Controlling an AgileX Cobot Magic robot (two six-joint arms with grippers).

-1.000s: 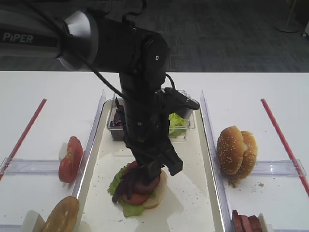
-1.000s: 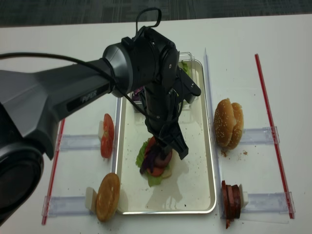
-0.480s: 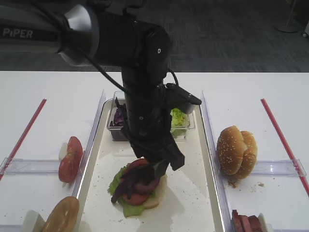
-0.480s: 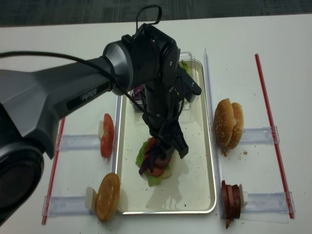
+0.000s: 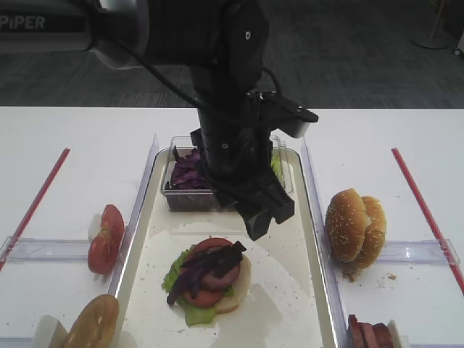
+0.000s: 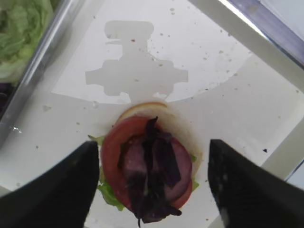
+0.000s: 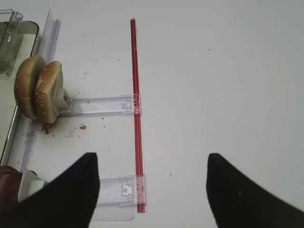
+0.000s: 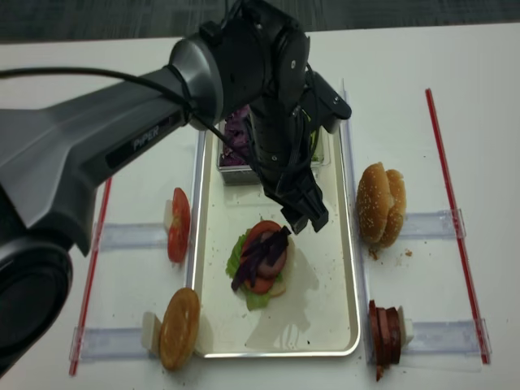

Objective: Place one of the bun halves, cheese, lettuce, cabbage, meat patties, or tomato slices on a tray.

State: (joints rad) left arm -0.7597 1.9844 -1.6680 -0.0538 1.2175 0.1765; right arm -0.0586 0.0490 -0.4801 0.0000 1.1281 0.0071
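Note:
On the cream tray (image 5: 286, 293) lies a stack: a bun half, lettuce (image 5: 190, 313), a tomato slice and a meat patty, with dark purple cabbage (image 6: 153, 164) shreds on top. My left gripper (image 6: 152, 190) hangs open just above this stack, nothing between its fingers; from outside the left gripper (image 5: 264, 216) is behind and above the cabbage (image 8: 258, 258). My right gripper (image 7: 152, 190) is open over bare white table, empty. Two upright bun halves (image 7: 38, 88) stand to its left.
A clear tub (image 5: 181, 199) at the tray's far end holds purple cabbage and lettuce. Tomato slices (image 8: 179, 225) and a bun half (image 8: 180, 327) stand in holders left of the tray. Meat patties (image 8: 383, 333) stand to its right. Red strips (image 7: 137, 114) mark both sides.
My left gripper has opened and risen up and back from the stack, leaving the cabbage shreds lying on top of it.

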